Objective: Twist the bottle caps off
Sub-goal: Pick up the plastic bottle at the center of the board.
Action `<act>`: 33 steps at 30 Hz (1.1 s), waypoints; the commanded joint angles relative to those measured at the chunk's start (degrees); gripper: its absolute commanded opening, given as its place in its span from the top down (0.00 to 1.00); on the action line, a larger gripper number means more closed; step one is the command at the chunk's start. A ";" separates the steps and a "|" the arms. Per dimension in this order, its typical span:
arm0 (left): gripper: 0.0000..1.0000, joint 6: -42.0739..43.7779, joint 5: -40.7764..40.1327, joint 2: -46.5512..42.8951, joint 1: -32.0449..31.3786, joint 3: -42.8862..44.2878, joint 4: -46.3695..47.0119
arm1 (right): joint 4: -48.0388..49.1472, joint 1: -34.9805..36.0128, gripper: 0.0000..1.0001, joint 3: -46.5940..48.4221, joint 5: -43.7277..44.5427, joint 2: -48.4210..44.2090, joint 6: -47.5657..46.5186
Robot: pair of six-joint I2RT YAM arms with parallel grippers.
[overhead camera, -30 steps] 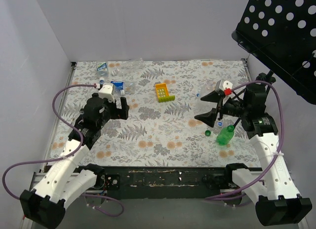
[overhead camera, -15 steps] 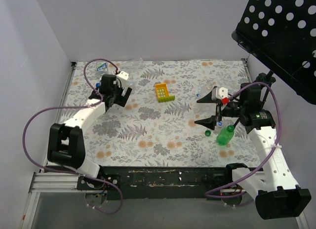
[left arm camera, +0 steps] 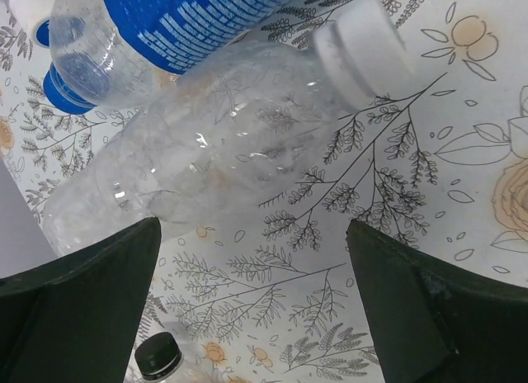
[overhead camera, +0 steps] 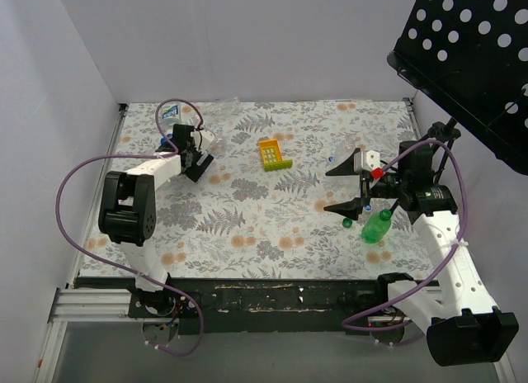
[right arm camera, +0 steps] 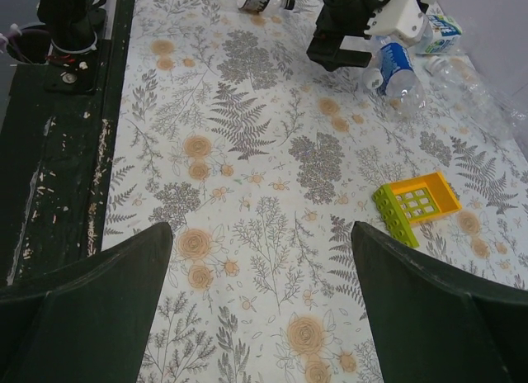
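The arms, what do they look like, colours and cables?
White shells with black joints on both. A purple cable loops beside the left arm, another along the right arm. Fingers are dark, broad wedges. A red spot marks the right wrist.

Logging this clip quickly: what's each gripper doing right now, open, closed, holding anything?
Left gripper: open, empty, a clear bottle just ahead of it.
Right gripper: open, empty.
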 commanded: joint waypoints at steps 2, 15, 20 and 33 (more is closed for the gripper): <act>0.04 4.00 -1.85 0.03 0.10 2.02 4.76 | -0.27 0.00 0.03 -0.90 -2.46 0.67 -1.76; 0.04 9.37 -2.12 0.64 -0.70 -1.15 13.55 | -0.62 -0.08 0.03 -1.61 -2.29 2.17 -2.47; 0.04 10.51 -1.15 3.54 -0.78 -0.01 13.46 | -0.88 -0.08 0.03 -1.87 -2.03 2.17 -2.64; 0.23 -1.16 4.91 8.47 -0.78 8.25 -0.15 | -1.32 0.00 0.03 -2.13 -1.76 1.99 -3.26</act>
